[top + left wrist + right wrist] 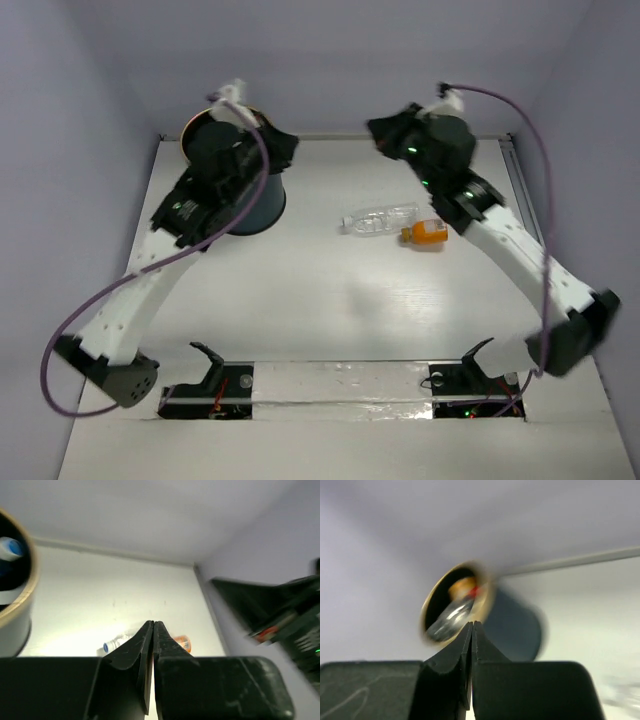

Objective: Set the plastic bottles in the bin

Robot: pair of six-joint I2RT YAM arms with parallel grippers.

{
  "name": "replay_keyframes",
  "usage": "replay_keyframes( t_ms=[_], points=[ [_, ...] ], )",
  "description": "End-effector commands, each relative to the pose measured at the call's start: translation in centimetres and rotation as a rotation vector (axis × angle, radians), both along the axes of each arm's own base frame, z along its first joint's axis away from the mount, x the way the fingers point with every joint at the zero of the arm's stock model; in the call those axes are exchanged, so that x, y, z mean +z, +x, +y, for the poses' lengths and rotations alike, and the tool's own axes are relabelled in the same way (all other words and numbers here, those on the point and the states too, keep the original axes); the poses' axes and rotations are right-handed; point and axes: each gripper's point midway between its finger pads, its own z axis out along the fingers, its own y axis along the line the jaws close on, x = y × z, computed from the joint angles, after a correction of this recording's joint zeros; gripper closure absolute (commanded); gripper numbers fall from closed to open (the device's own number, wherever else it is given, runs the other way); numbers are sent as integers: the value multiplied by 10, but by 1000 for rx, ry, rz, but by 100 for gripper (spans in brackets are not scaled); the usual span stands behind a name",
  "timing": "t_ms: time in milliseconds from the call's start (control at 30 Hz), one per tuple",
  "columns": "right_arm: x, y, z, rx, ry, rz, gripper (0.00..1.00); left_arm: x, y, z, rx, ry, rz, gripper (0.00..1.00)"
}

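The dark bin point(264, 206) with a gold rim stands at the back left, mostly under my left arm. A clear bottle point(379, 220) and an orange-filled bottle point(425, 234) lie side by side on the table right of centre. My left gripper point(283, 148) is shut and empty, just right of the bin's top. My right gripper point(379, 130) is shut and empty, raised at the back, above and behind the two bottles. The left wrist view shows the bin's rim point(24, 611) with bottles inside, and beyond the shut fingertips point(148, 630) the clear bottle point(116, 643) and the orange bottle point(183, 642). The right wrist view shows the blurred bin point(517, 627) holding several bottles.
White walls close off the back and both sides of the table point(300, 300). My right arm point(280, 610) shows at the right of the left wrist view. Two arm bases and a foil-taped strip point(340, 385) sit at the near edge.
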Motion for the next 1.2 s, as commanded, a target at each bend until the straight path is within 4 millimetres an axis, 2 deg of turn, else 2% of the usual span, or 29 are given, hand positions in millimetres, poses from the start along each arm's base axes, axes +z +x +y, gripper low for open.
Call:
replay_keyframes(
  t_ms=[0, 33, 67, 100, 133, 167, 200, 233, 267, 300, 333, 367, 400, 433, 467, 500, 533, 567, 600, 633, 667, 700, 733, 767, 833, 900, 967, 1033, 1167],
  points=[
    [-65, -14, -98, -206, -41, 140, 100, -36, 16, -59, -134, 157, 19, 100],
    [-80, -21, -117, -241, -61, 171, 100, -46, 14, -77, -181, 199, 22, 100],
    [-100, -26, -147, -306, -87, 223, 100, -71, 29, -89, -194, 248, 54, 100],
    [-133, -36, -163, -333, -122, 285, 100, -77, 32, -99, -217, 274, 51, 100],
    [-129, -50, -180, -361, -107, 276, 100, -89, 36, -109, -267, 316, 46, 100],
    [-140, -53, -202, -422, -112, 300, 100, -110, 47, -122, -296, 354, 63, 100],
    [-168, -64, -215, -448, -138, 363, 100, -111, 51, -131, -316, 377, 42, 100],
    [-166, -73, -225, -467, -120, 351, 100, -115, 55, -139, -367, 421, 9, 100],
    [-175, -77, -231, -469, -117, 370, 100, -136, 61, -152, -397, 462, 24, 100],
    [-184, -81, -245, -503, -113, 396, 100, -129, 67, -158, -406, 470, -2, 100],
    [-199, -85, -250, -504, -122, 427, 100, -134, 71, -164, -429, 485, -6, 100],
    [-203, -89, -249, -484, -113, 437, 100, -153, 79, -172, -452, 528, 9, 100],
    [-210, -91, -255, -496, -116, 458, 100, -145, 84, -179, -462, 526, -18, 88],
    [-213, -94, -254, -487, -117, 467, 98, -149, 87, -185, -486, 535, -21, 79],
    [-220, -98, -254, -482, -122, 477, 96, -176, 94, -192, -512, 574, 21, 72],
    [-224, -101, -254, -481, -124, 490, 90, -170, 98, -197, -518, 574, 11, 57],
    [-226, -102, -256, -489, -122, 497, 86, -177, 102, -200, -525, 583, 22, 50],
    [-231, -105, -255, -482, -122, 506, 81, -201, 108, -207, -545, 606, 55, 43],
    [-233, -107, -255, -480, -121, 513, 76, -197, 111, -212, -552, 601, 46, 33],
    [-236, -109, -255, -477, -121, 520, 64, -205, 112, -216, -571, 603, 62, 29],
    [-239, -109, -257, -486, -120, 528, 58, -226, 115, -222, -593, 611, 94, 25],
    [-244, -111, -257, -486, -119, 542, 52, -223, 117, -227, -606, 604, 84, 21],
    [-246, -111, -257, -484, -119, 549, 42, -230, 117, -230, -627, 606, 96, 19],
    [-248, -110, -259, -490, -114, 555, 38, -251, 114, -237, -658, 623, 131, 17],
    [-253, -107, -257, -482, -103, 570, 27, -259, 112, -244, -702, 626, 138, 12],
    [-253, -103, -257, -476, -95, 573, 24, -279, 105, -252, -743, 630, 173, 11],
    [-252, -99, -256, -466, -106, 578, 22, -290, 101, -257, -785, 616, 181, 10],
    [-249, -96, -257, -463, -113, 571, 22, -294, 94, -266, -819, 606, 180, 10],
    [-254, -97, -262, -467, -124, 585, 22, -311, 90, -273, -855, 622, 181, 9]
  ],
)
